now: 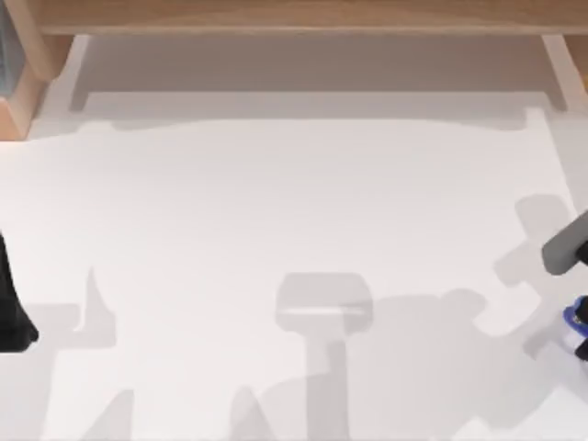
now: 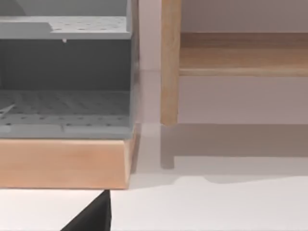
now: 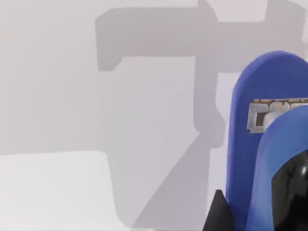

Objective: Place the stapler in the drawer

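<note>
- Jaws on the left arm are sitting where I cannot tell if they are released or clenched; the right jaws are clenched on the stapler.
- Left arm point(image 1: 11, 308) is idling at the left edge of the top view, its wrist camera looking at a wooden cabinet point(image 2: 65, 161) with grey perforated shelves point(image 2: 67, 108); no drawer is showing itself clearly, so heading for the wrong opening is one risk.
- White table point(image 1: 276, 202) is lying between the arms, crossed by shadows.
- Right arm point(image 1: 565, 246) is hanging at the right edge, holding the stapler point(image 1: 577, 322).
- Stapler is sitting in the right gripper at the right edge, looming blue in the right wrist view point(image 3: 262, 144); a loose pinch could be letting it slip during the long carry.
</note>
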Tool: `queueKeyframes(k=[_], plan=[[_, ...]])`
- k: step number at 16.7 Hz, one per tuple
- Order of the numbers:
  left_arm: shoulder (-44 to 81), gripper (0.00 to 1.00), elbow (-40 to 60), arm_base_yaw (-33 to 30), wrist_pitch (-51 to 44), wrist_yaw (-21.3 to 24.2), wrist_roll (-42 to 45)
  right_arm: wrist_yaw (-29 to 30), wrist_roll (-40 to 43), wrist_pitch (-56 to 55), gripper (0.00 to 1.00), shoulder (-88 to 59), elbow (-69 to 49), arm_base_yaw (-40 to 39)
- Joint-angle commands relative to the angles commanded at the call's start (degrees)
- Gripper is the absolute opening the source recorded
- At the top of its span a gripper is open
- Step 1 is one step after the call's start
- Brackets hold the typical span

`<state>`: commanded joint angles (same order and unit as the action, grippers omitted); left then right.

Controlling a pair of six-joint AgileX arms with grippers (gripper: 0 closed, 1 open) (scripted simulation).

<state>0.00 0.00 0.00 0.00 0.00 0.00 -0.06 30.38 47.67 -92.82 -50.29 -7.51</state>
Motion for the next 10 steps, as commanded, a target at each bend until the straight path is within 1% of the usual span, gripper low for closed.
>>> queueKeyframes(k=[2,5,7,10], plan=[[0.0,1.0,0.0,0.0,0.0,0.0,0.0,-0.15,0.1,0.3,0.0,-0.04,-1.74,-0.01],[0.0,1.0,0.0,0.0,0.0,0.0,0.0,-0.54,0.03,1.43,0.0,-1.35,-8.88,0.71],[0.0,1.0,0.0,0.0,0.0,0.0,0.0,-0.73,-0.31,2.96,0.0,-3.4,-16.59,2.14],[0.0,1.0,0.0,0.0,0.0,0.0,0.0,-0.72,-1.17,6.82,0.0,-8.5,-31.85,5.75]])
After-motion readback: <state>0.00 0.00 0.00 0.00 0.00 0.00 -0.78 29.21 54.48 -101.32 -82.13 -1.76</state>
